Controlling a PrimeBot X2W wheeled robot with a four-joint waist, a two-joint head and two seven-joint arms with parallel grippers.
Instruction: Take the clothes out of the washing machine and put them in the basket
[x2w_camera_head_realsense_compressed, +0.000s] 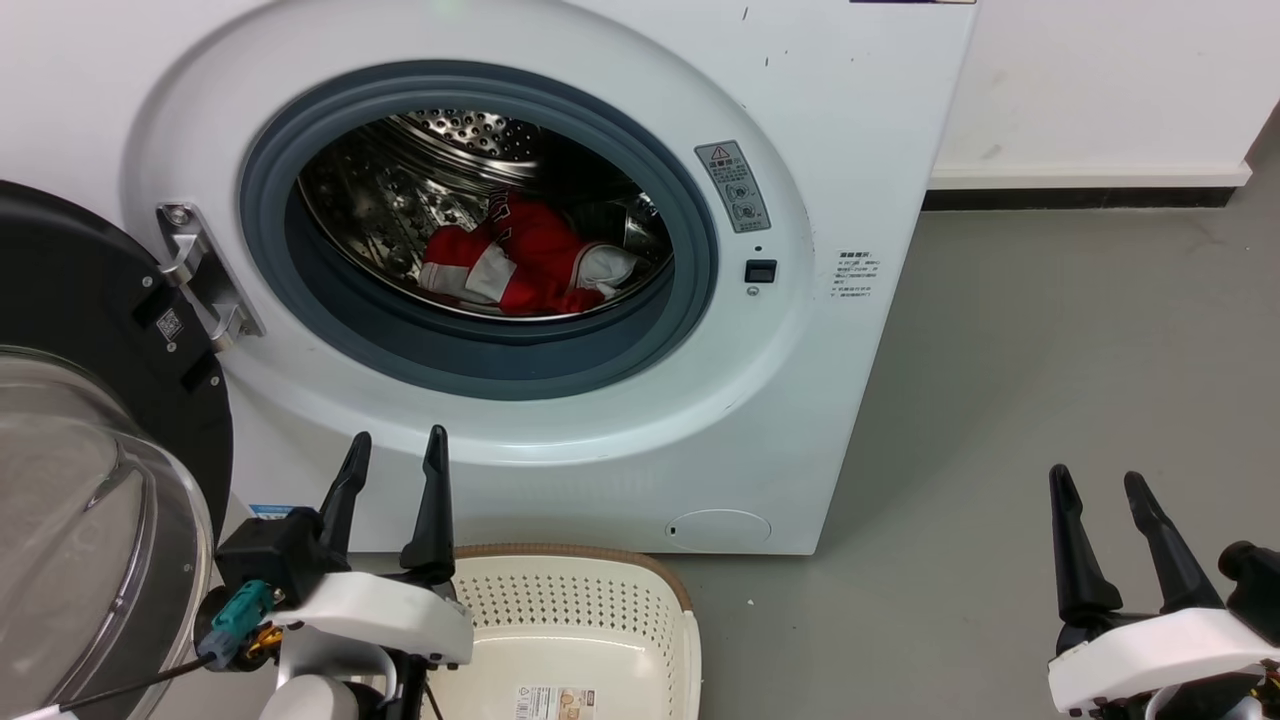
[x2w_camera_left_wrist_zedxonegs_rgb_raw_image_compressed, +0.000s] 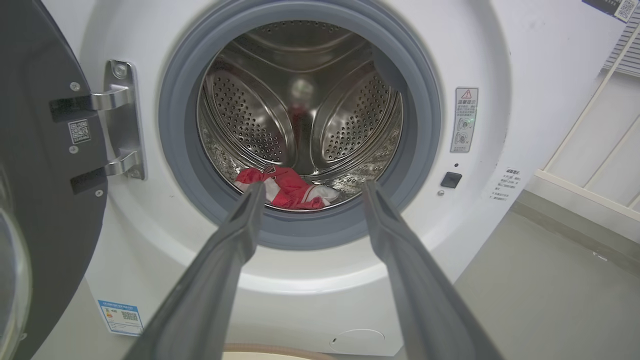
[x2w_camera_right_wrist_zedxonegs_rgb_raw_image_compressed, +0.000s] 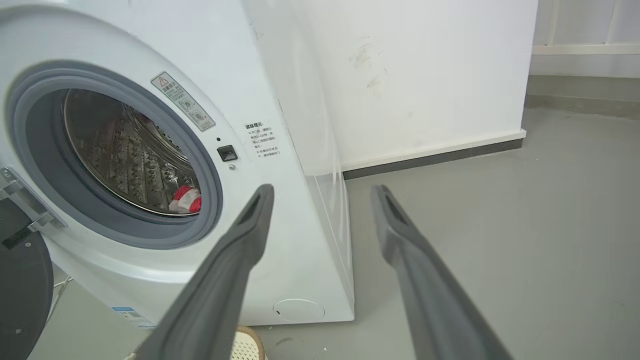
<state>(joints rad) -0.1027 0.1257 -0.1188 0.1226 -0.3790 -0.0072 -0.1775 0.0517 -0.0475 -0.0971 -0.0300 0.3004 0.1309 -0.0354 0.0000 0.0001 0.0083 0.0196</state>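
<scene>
Progress zero: red-and-white fabric garment (x2w_camera_head_realsense_compressed: 520, 262) bunched at 6 o'clock inside white front-loading washing machine (x2w_camera_head_realsense_compressed: 850, 120), cream perforated plastic basket (x2w_camera_head_realsense_compressed: 560, 600) garment-free at 6 o'clock, left gripper (x2w_camera_head_realsense_compressed: 399, 435) and right gripper (x2w_camera_head_realsense_compressed: 1095, 474) spread, holding nothing.

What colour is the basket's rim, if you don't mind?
The basket has a brown rim; clearest in the head view.

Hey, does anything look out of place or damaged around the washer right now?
Nothing serious. The clothes lie crumpled low in the washing machine, door swung open, and the basket stands upright before it. Only small dark marks on the machine's upper front and faint scuffs on the wall.
</scene>
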